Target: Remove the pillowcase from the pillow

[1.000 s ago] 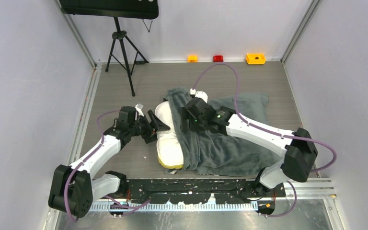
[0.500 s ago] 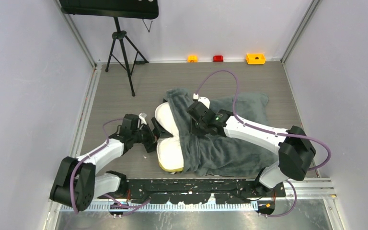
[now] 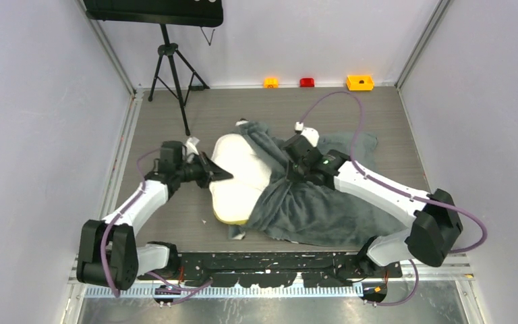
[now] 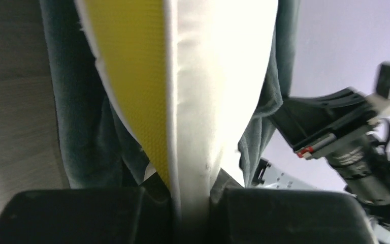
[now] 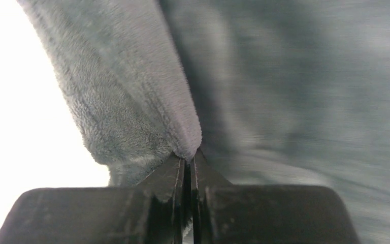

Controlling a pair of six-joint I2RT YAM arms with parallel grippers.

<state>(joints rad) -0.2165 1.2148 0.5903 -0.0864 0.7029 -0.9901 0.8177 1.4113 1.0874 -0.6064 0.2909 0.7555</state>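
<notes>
Top view was evenly lit by soft overhead light, w/ faint shadows under the tripod (image 3: 169, 50); sharp, mild wide-angle bend at the edges. Left wrist: pillow (image 4: 218, 76) bright but still detailed, worktop (image 4: 10, 152) soft. Right wrist: pillowcase (image 5: 132, 101) crisp at centre, streaky blur at right, upper-left corner overexposed.

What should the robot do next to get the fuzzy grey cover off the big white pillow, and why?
Probably the right gripper should pull the pillowcase a bit farther right, away from the left gripper. The left gripper is clamped on the pillow at its yellow-banded edge, the right gripper is pinched on a grey fold, and the pillow's right part sits inside the pillowcase.
</notes>
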